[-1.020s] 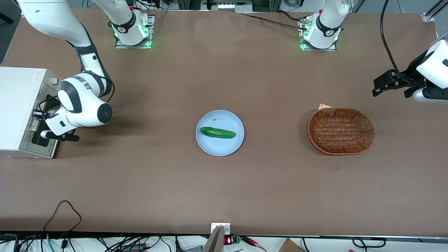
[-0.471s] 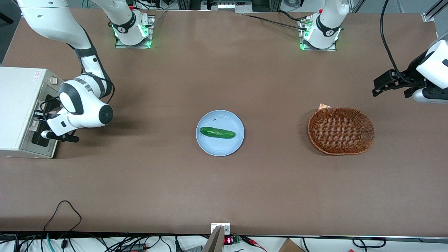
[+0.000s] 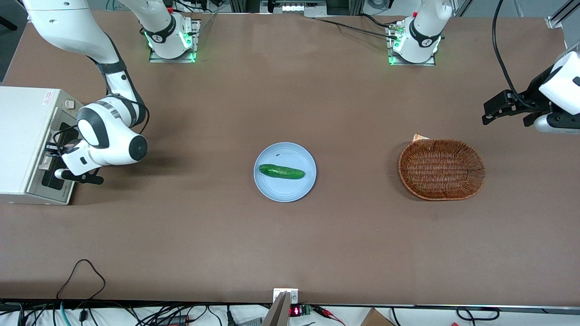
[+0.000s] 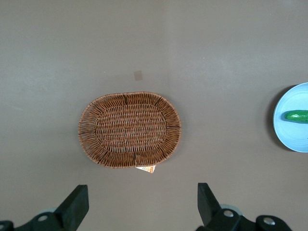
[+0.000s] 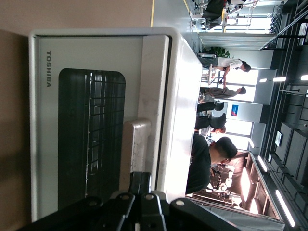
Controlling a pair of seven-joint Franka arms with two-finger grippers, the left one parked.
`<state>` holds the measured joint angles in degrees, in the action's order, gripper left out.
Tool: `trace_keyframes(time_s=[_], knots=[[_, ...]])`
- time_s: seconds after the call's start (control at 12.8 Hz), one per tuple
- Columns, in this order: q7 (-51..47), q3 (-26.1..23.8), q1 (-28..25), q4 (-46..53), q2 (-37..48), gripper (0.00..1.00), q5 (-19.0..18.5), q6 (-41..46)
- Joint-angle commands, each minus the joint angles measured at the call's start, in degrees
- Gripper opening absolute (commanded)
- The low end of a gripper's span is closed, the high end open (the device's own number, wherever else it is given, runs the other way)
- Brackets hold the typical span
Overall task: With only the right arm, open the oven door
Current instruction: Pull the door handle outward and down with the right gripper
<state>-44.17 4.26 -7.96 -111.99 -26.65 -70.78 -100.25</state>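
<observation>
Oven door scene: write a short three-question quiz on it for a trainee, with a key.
1. True or false: the gripper is at the oven door, by the handle.
2. What lies on the blue plate?
   A. a cucumber
   B. a carrot
   C. nothing
3. Fill in: the wicker basket sits toward the ______ arm's end of the table.

Key
1. True. In the right wrist view the handle is right at the gripper, and the front view shows the right arm reaching to the oven front.
2. A.
3. Parked. The basket holds nothing, and a small tan slip pokes out at its rim.
</observation>
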Motion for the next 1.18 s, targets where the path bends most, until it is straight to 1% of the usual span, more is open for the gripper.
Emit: trace_keyframes(time_s=[0.0, 0.16, 0.47, 0.71, 0.86, 1.1], knots=[[-0.5, -0.7, -0.1, 0.3, 0.2, 0.00, 3.4, -1.3], [-0.5, -1.5, 0.0, 0.6, 0.2, 0.00, 5.6, -2.0], [-0.5, -2.1, -0.1, 1.5, 0.2, 0.00, 8.5, -3.5], [-0.5, -2.4, 0.1, 1.5, -0.2, 0.00, 8.6, -5.7], [-0.5, -2.4, 0.0, 1.5, -0.4, 0.00, 9.5, -6.2], [-0.5, -2.6, 0.0, 1.5, -0.5, 0.00, 9.6, -7.0]])
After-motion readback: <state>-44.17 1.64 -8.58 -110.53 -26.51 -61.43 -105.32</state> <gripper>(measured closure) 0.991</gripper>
